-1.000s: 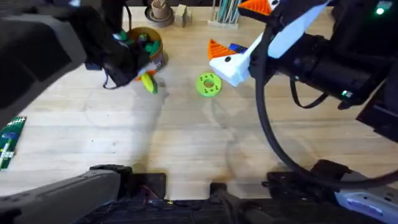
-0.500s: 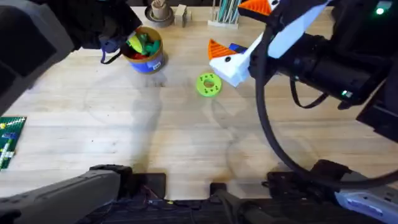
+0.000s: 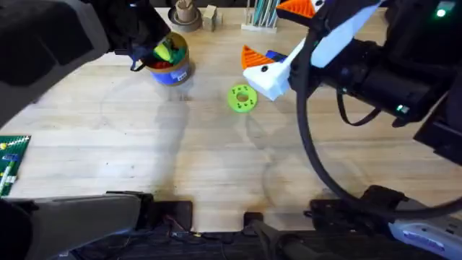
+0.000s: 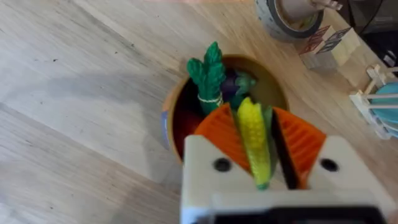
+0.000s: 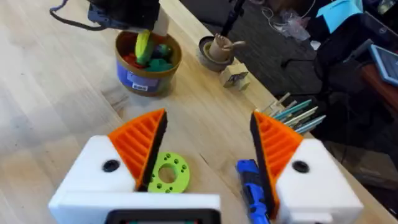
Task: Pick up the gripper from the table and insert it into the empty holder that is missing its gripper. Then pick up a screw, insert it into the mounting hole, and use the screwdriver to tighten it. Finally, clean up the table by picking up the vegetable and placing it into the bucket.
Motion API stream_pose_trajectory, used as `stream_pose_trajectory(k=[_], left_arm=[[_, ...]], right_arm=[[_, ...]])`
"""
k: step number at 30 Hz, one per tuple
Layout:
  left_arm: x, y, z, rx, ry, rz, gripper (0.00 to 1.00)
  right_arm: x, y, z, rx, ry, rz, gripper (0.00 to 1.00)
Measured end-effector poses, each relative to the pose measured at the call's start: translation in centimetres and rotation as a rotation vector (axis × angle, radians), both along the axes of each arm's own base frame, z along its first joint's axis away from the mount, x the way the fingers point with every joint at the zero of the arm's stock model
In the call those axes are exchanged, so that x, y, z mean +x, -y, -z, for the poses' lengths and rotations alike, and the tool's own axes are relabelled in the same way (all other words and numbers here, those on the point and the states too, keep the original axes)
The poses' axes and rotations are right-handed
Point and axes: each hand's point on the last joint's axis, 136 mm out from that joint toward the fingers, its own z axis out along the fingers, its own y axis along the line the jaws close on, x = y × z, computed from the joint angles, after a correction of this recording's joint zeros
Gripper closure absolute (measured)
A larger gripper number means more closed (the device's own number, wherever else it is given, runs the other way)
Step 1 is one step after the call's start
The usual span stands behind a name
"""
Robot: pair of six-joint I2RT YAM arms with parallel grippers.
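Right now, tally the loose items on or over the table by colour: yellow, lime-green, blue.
Yellow: 1, the vegetable, held over the bucket
Lime-green: 1, the ring disc
Blue: 1, the screwdriver
Total: 3

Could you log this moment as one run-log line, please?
left hand: shut on vegetable | over bucket | right hand: open, idle

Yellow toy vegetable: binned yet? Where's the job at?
Not released. The left pincer holds the small yellow toy vegetable with a green end over the round tan-orange bucket with the blue band; dropping it in remains. The right pincer hangs open and empty above the lime-green ring disc. Earlier assembly steps can't be judged here.
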Motion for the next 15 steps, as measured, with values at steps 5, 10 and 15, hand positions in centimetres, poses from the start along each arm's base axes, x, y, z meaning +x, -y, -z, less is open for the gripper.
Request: stream_pose_trajectory(k=[5,10,15], left_arm=[[-0.4,0.0,0.3,0.000,-0.020,-0.002,0.063],[-1.5,-0.1,0.8,0.011,-0.067,0.011,0.008],[-2.5,1.0,-2.9,0.026,0.010,0.133,0.008]], right_arm=[[0.0,0.0,0.0,0.000,0.000,0.000,0.145],[0.0,0.0,0.0,0.000,0.000,0.000,0.145],[0.0,0.0,-0.1,0.004,0.004,0.000,0.145]])
